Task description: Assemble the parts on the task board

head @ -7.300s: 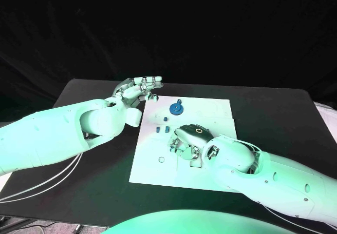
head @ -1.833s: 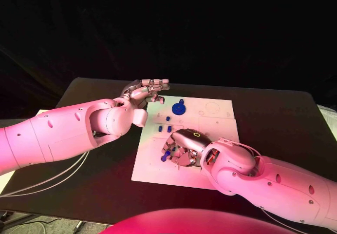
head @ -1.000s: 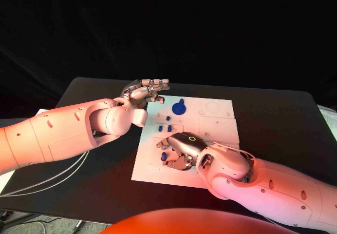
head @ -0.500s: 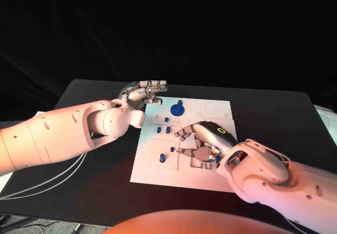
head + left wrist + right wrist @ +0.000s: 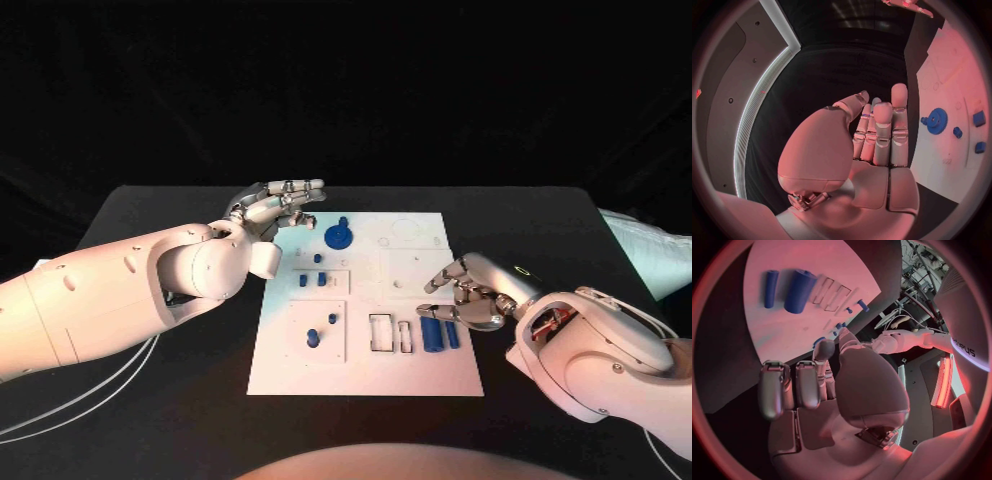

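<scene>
Mid-tabletop lies the task board point(image 5: 411, 375), small blue parts point(image 5: 440, 333) resting on it. Right hand point(image 5: 469, 295) hovers beside them, fingers curled, grasping nothing; left hand point(image 5: 274, 205), fingers released, hangs past the board's far-left corner.

The task board point(image 5: 368, 370) lies in the middle of the table point(image 5: 144, 210), and every place here is told from it. At its far edge, left of centre, lies the gear-shaped part point(image 5: 339, 237), with the left hand point(image 5: 271, 208) just off the far left corner above the table; three small parts point(image 5: 313, 279) sit a little nearer, and two more point(image 5: 323, 329) nearer still on the left half. On the right half two long cylinder parts point(image 5: 440, 333) lie side by side, with empty slots point(image 5: 391, 334) to their left and the right hand point(image 5: 469, 296) at the right edge just behind them.
</scene>
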Robot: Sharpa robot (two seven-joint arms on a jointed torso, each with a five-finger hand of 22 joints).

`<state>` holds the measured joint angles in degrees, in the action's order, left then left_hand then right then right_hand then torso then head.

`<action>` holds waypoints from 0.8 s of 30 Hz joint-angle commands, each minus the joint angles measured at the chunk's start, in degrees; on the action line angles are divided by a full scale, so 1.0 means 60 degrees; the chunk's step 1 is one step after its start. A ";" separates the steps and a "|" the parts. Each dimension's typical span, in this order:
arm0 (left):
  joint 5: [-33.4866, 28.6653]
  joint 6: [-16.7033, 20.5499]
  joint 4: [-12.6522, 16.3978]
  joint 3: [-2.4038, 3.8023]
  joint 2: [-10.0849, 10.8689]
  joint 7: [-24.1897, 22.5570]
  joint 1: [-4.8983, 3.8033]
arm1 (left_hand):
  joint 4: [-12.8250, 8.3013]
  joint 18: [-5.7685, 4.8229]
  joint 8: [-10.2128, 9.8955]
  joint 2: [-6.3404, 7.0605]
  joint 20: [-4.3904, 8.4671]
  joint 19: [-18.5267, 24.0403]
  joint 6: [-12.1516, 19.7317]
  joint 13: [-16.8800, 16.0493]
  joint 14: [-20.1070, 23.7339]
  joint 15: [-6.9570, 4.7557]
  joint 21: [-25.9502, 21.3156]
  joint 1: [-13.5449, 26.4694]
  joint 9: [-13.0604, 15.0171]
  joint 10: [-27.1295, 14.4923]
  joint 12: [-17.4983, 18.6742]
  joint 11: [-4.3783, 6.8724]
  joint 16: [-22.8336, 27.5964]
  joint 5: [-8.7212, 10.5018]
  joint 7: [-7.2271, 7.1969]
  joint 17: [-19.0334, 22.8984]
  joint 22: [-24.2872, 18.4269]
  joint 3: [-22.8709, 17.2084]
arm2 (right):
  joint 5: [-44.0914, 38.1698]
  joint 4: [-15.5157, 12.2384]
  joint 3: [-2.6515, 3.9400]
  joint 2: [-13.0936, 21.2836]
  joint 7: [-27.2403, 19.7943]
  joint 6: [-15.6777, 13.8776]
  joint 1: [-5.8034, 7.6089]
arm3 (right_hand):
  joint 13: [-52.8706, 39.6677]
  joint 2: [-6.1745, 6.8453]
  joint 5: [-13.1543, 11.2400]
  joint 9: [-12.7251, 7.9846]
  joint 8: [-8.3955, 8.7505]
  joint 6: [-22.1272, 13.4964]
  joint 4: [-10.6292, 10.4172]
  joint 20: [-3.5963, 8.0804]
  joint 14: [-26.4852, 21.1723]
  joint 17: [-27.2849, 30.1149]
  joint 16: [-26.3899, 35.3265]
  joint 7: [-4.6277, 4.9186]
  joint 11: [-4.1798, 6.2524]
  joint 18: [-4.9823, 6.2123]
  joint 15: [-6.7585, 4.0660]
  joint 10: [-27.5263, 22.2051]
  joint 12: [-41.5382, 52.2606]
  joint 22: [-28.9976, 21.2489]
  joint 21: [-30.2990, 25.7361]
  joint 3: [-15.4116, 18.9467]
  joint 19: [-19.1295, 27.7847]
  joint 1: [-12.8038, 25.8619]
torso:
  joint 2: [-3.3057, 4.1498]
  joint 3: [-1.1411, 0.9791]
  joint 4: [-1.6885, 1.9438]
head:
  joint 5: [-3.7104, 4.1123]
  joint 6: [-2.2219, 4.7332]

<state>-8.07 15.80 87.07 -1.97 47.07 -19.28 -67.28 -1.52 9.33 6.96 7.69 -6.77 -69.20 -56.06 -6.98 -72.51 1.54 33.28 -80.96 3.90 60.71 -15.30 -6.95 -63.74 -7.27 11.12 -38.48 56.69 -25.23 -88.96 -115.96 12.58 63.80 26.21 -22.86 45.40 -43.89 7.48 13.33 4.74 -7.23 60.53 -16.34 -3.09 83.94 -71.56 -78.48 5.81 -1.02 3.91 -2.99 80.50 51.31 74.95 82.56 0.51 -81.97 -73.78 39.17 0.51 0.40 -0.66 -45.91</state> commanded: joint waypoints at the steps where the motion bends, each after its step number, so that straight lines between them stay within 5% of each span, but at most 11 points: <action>1: 0.0055 -0.0273 0.0018 0.0004 -0.0028 -0.0011 0.0011 | -0.0001 0.0181 0.0069 -0.0033 -0.0062 0.0020 0.0067 -0.0009 0.0084 0.0010 -0.0065 0.0067 0.0015 -0.0068 -0.0071 0.0025 -0.0046 -0.0031 0.0029 0.0007 -0.0010 0.0059 | -0.0367 -0.0060 0.0007 0.0074 0.1072 0.0802 -0.0041 | -0.1210 -0.0250 0.0160 0.0069 -0.0131 0.0048 -0.0017 -0.0025 0.0544 -0.0250 -0.0179 0.0016 -0.0001 -0.0145 -0.0031 -0.0244 0.0907 0.0253 0.0110 0.0427 -0.0085 0.0182 | -0.0014 -0.0010 -0.0088 | 0.0104 -0.0006; 12: 0.0092 -0.0353 -0.0035 0.0001 -0.0049 0.0022 0.0035 | -0.0006 0.0182 0.0075 -0.0045 -0.0063 0.0021 0.0072 -0.0010 0.0090 0.0010 -0.0067 0.0059 0.0015 -0.0077 -0.0083 0.0026 -0.0046 -0.0035 0.0029 0.0014 -0.0011 0.0052 | -0.0796 0.0130 0.0003 -0.0005 0.1380 0.1975 -0.0084 | -0.2522 -0.0794 0.0093 0.0225 -0.0321 -0.0027 -0.0063 -0.0065 0.0550 -0.0489 -0.0330 0.0026 -0.0032 -0.0148 0.0028 -0.0318 0.1702 0.0336 0.0170 0.1099 -0.0061 0.0610 | -0.0004 -0.0001 -0.0076 | 0.0094 -0.0011; 24: 0.0096 -0.0359 -0.0020 -0.0001 -0.0023 0.0022 0.0056 | -0.0006 0.0182 0.0075 -0.0045 -0.0063 0.0021 0.0072 -0.0010 0.0090 0.0010 -0.0067 0.0059 0.0015 -0.0077 -0.0083 0.0026 -0.0046 -0.0035 0.0029 0.0014 -0.0011 0.0052 | -0.1092 0.0362 -0.0011 -0.0283 0.1451 0.2737 -0.0154 | -0.2701 -0.1035 0.0060 0.0351 -0.0462 0.0035 -0.0060 -0.0059 0.0532 -0.0443 -0.0295 -0.0009 -0.0012 -0.0142 0.0017 -0.0385 0.1710 0.0330 0.0170 0.1308 -0.0040 0.0757 | 0.0011 0.0005 -0.0087 | 0.0100 -0.0008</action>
<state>-7.81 14.80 86.82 -2.01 46.96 -18.95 -66.96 -1.52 9.33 7.26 7.69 -6.77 -69.20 -55.86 -6.97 -72.51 1.54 33.06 -80.96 3.90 60.49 -15.53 -6.74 -63.74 -7.27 11.32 -38.49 56.69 -25.23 -93.70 -113.90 12.55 62.23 34.03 -9.99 44.62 -60.02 1.88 13.83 6.80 -9.74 60.55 -16.76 -3.30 83.93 -74.26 -80.12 5.97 -1.14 3.92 -2.98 78.21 61.56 74.94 83.43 7.98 -82.17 -69.29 39.23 0.54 -0.14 -0.07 -45.88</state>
